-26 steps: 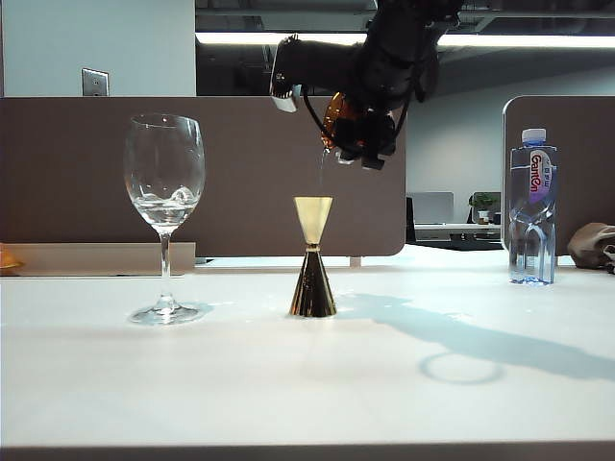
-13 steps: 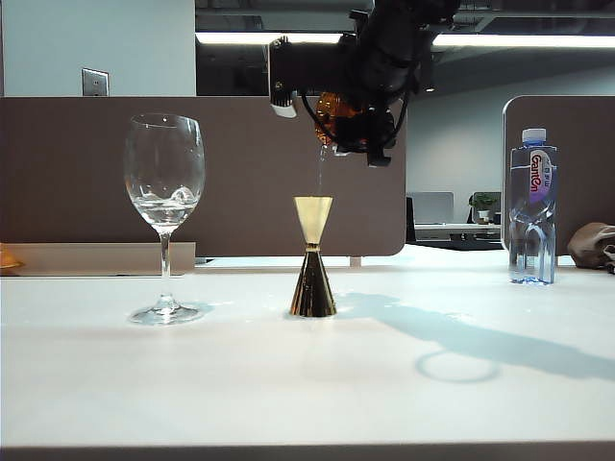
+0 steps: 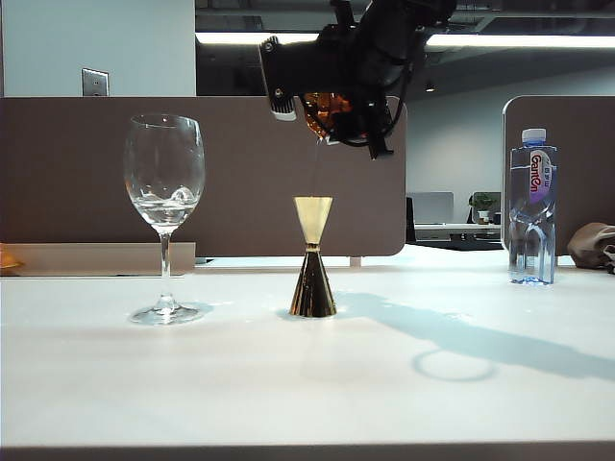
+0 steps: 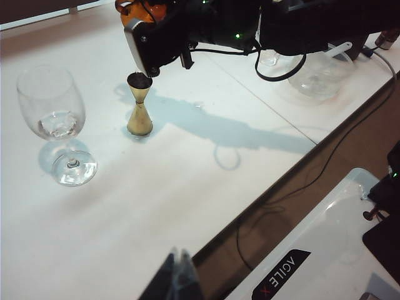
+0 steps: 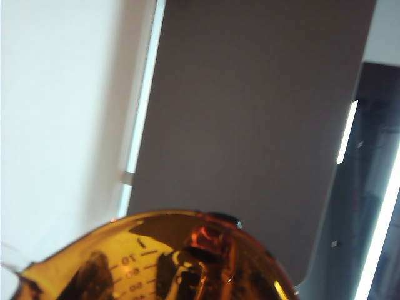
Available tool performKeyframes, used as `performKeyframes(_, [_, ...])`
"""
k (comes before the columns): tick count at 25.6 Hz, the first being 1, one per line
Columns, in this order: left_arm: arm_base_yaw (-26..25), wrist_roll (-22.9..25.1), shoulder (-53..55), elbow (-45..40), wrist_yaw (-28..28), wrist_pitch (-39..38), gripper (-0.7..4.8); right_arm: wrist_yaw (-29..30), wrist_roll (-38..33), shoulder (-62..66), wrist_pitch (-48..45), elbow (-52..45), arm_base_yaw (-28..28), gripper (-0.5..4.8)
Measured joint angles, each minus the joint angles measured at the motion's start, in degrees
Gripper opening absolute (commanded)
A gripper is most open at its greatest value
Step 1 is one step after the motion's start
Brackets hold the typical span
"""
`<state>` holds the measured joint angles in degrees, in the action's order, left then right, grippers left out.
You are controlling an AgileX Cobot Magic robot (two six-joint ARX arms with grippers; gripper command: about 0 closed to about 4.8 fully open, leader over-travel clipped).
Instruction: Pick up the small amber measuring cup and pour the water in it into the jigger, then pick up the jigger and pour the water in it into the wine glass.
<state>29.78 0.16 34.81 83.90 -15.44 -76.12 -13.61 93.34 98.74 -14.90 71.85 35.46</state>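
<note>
amber cup tipped over the jigger, thin stream falling

the right gripper (image 3: 338, 115) hangs high above the middle of the white table (image 3: 307, 384), clamped on the small amber cup (image 3: 327, 110). the cup is tilted steeply, its lip pointing down toward the jigger (image 3: 313, 256), which stands upright on the table directly below. a thin line of water (image 3: 317, 168) runs from the cup's lip down to the jigger's pale upper cone. the right wrist view shows the cup (image 5: 169, 262) close up, its printed measuring marks readable on the orange wall, with a grey partition behind it.

the wine glass (image 3: 164, 216) stands upright well to the left of the jigger, apart from it, with a little clear liquid in its bowl. a plastic water bottle (image 3: 532, 206) stands at the far right edge of the table.

in the left wrist view, the left gripper (image 4: 178, 278) sits high and away from everything, only its dark fingertips showing at the frame edge; whether it is open or closed cannot be told. the jigger (image 4: 139, 106) and the wine glass (image 4: 55, 125) appear there from above, with the right arm stretched over them.
</note>
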Motion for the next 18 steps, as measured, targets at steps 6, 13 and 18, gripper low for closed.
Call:
performKeyframes(6, [0.0, 0.0, 0.0, 0.0, 0.0, 0.0, -0.02, 1.7, 1.8, 0.0, -0.7, 0.0, 0.0, -0.05])
performKeyframes(13, [0.0, 0.0, 0.0, 0.0, 0.0, 0.0, -0.02, 0.8, -0.9, 0.0, -0.1, 0.1, 0.0, -0.05])
performKeyframes(18, [0.0, 0.0, 0.0, 0.0, 0.0, 0.0, -0.02, 0.8, -0.1, 0.0, -0.1, 0.1, 0.0, -0.05])
